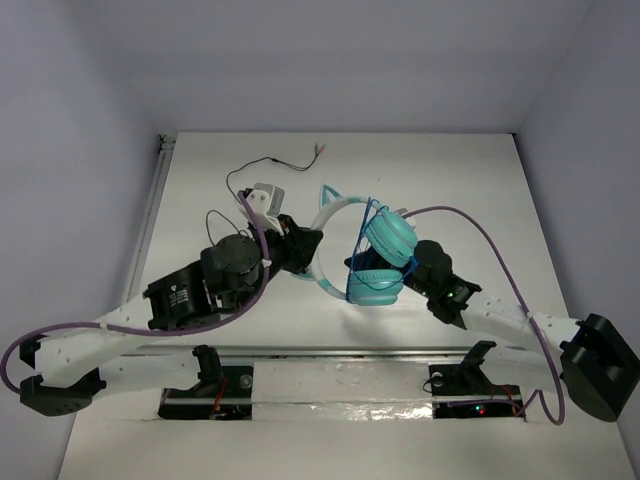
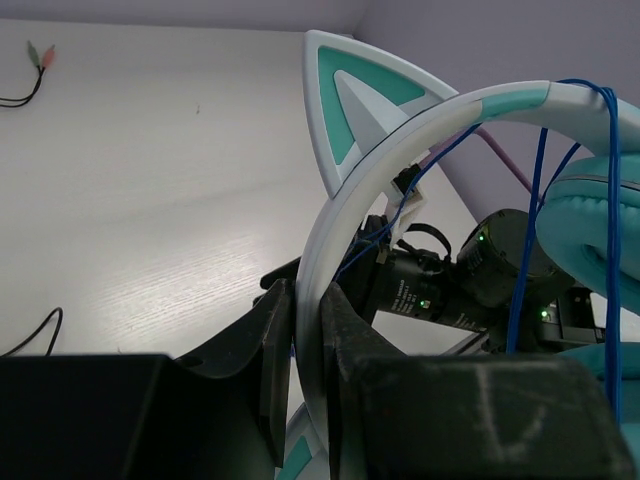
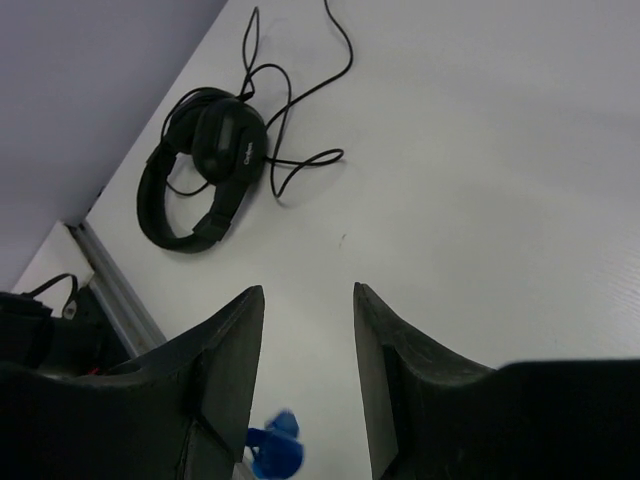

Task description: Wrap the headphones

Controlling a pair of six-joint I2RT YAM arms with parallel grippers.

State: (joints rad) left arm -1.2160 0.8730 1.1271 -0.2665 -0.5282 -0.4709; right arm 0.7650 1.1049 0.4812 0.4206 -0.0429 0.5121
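**Left pincer (image 2: 310,330) pinching headband (image 2: 400,160), right pincer (image 3: 308,330) spread**

The left arm (image 1: 190,295) is reaching inward, holding the headphones (image 1: 378,262) near the middle of the tabletop (image 1: 480,180), well apart from every edge. The right arm (image 1: 500,320) is angling in beside the teal cups (image 1: 390,238), gripping nothing.

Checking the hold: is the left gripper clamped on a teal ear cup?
No, the left gripper is shut on the headphones' white headband, away from the teal cup.

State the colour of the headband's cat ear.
Cat ear: teal with pale rim and centre; best in the left wrist view.
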